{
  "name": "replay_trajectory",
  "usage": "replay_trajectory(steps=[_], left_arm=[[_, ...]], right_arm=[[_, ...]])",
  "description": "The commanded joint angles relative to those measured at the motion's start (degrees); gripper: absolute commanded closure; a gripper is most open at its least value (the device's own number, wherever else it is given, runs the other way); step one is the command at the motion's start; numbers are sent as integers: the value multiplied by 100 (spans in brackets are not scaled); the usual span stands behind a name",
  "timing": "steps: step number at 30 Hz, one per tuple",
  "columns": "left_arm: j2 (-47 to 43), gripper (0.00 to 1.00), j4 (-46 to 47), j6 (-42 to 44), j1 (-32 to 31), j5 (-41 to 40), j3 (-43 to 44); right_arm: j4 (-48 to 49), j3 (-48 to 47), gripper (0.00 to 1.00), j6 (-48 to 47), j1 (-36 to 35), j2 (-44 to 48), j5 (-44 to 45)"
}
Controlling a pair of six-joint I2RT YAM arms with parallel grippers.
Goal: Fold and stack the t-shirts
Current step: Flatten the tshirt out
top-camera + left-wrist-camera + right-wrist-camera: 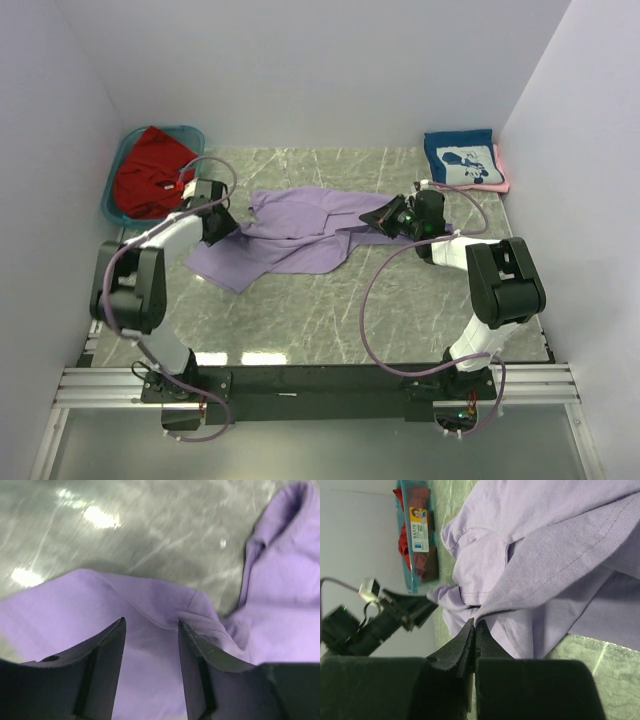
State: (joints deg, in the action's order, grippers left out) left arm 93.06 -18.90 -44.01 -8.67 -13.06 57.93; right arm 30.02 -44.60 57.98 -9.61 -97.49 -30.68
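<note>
Finding: the lavender shirt (pixel 300 235) lies crumpled mid-counter (pixel 330 320), not yet spread. My right pincer (pixel 475 626) is closed tight, with a hem pinched at its tips. My left pincer (pixel 151 627) stands about half apart, straddling the shirt's left edge and gripping nothing. The navy shirt (pixel 458 160) lies folded on the pink one (pixel 502 180) at the far right; the red shirt (pixel 150 172) sits in the tub (pixel 192 131).

Recommendation: close left on a single layer at the hem, then draw both pincers apart, low, until the cloth lies flat.

Risk: catching two layers.
</note>
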Motion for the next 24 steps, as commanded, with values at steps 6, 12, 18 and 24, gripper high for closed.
replay_trajectory(steps=[6,12,18,24], left_arm=[[260,41,220,85,137,-258,597],[-997,32,-52,427,724,-372,-308],[-1062,29,-562,1095,1243,-311,-598],[-597,34,-484,1368,1499,-74,-555]], right_arm=[[-215,-119,100,-506,64,345,-176],[-690,-268,100,-946,64,556,-149],[-822,-278,100,-1060,64,643,-149],[-919,-260,100,-1113,64,802,-149]])
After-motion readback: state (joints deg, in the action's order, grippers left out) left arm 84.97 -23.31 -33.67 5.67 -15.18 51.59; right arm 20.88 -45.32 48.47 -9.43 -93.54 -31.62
